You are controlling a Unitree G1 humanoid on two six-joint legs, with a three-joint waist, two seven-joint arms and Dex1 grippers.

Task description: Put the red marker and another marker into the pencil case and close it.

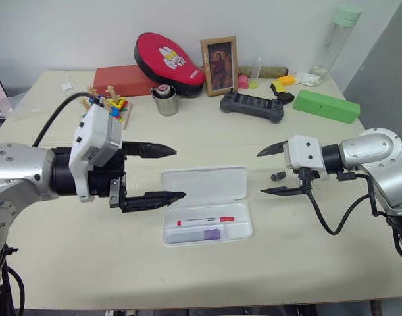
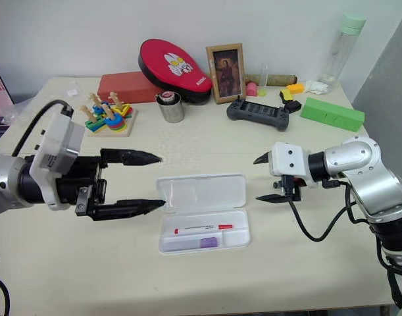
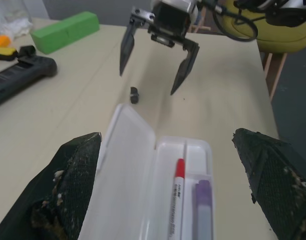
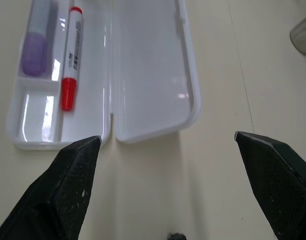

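Pencil case: lies open at lower centre of the left eye frame, lid open and tilted up toward the back of the table, tray toward the near edge; laid this way the tray takes things from above, and the lid has yet to be swung over
Red marker: lying lengthwise in the tray's long back channel, red cap toward the right of the frame; it sits fully inside the walls, so it should not foul the lid
Lilac marker: in the nearest channel, just beside the red marker and parallel to it, purple cap to the right; also below the rim as far as I can judge
Left gripper: centre left of the frame, raised above the table and pointing toward the case, fingers spread wide with nothing between them; released, clear of the tray
Right gripper: centre right, level with the lid's right end and apart from it, fingers wide apart and empty; appears placed to reach the lid
Small dark piece: loose on the table between the right gripper's fingers as seen, touching neither
Stage, as judged: both markers stowed; only closing remains
Lid, as judged: it slants up off the table, leaving its outer edge free to catch
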